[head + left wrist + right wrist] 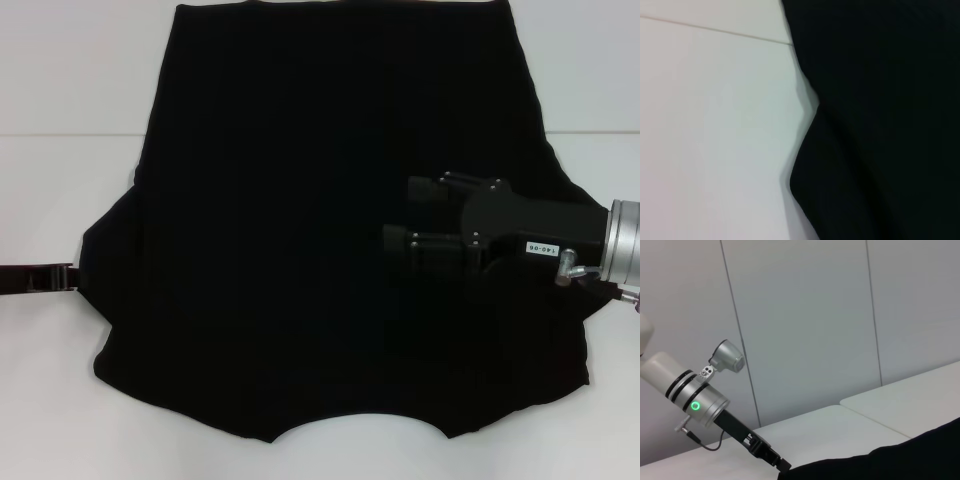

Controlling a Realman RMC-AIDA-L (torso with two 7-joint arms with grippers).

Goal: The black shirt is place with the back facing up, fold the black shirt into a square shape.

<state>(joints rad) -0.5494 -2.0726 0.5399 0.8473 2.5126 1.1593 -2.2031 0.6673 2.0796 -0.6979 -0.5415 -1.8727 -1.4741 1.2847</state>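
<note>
- Lying flat on white table (60, 400): black shirt (300, 220), plain side up, collar notch at near edge, hem at far edge, both sleeves spread.
- Reaching in from right: right gripper (400, 215), hovering over shirt's right half, fingers pointing toward centre with a gap between them, gripping nothing.
- Sitting at left sleeve edge: left gripper (45, 277), low on table; opening — cannot tell.
- Showing in right wrist view: left arm (695, 395), green ring lit, tip meeting shirt edge.
</note>
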